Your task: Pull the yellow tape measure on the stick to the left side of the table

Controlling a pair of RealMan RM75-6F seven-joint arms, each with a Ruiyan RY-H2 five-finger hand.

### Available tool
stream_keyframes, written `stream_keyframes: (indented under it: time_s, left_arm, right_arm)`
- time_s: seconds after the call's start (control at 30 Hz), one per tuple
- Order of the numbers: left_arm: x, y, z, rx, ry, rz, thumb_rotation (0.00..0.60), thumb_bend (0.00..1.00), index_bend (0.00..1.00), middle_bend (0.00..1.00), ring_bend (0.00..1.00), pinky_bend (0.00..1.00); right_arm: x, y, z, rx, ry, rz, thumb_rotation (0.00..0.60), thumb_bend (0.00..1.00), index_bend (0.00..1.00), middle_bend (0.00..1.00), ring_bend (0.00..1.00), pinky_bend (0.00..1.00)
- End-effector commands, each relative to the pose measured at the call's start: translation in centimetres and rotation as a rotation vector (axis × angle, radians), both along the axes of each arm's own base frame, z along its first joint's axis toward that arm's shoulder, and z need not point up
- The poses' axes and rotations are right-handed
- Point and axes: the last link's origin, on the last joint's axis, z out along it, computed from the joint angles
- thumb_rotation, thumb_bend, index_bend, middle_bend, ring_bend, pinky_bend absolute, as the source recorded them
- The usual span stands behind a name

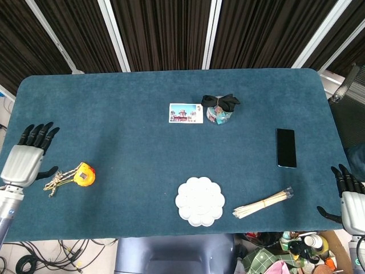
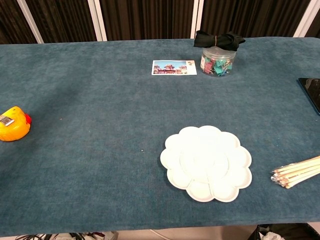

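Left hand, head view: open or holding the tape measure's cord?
Open. The left hand lies flat with fingers spread, holding nothing; the cord and yellow tape measure lie beside it on the table.

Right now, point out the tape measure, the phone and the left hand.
tape measure [image 1: 85, 174], head view, middle of its yellow case
phone [image 1: 286, 148], head view, centre of its dark screen
left hand [image 1: 25, 159], head view, back of the palm

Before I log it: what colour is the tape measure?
Yellow tape measure, red tip; clearest in chest view.

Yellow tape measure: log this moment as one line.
yellow tape measure: on cloth near left edge | cord: lying loose beside it | left hand: open, apart from it | right hand: open, off table's right end
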Motion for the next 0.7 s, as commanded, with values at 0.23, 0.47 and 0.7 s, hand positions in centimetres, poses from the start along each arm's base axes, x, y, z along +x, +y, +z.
stream_keyframes:
  time_s: [0.23,0.47,0.7]
  left_arm:
    - [-4.8,-5.9,0.7,0.012,-0.098,0.194,0.600,0.16,0.08,0.00,0.00,0.00]
    - [-4.7,-8.2,1.9,0.042,-0.116,0.150,0.600,0.17,0.12,0.00,0.00,0.00]
    - [-5.4,-8.9,3.4,0.142,-0.095,0.198,0.600,0.17,0.12,0.00,0.00,0.00]
  right_arm:
    - [0.0,0.0,0.0,0.002,0.003,0.004,0.600,0.05,0.00,0.00,0.09,0.16]
    - [0.1,-0.1,0.0,-0.001,0.002,0.009,0.600,0.05,0.00,0.00,0.09,0.16]
    - [0.3,-0.2,-0.2,0.000,0.002,0.011,0.600,0.05,0.00,0.00,0.09,0.16]
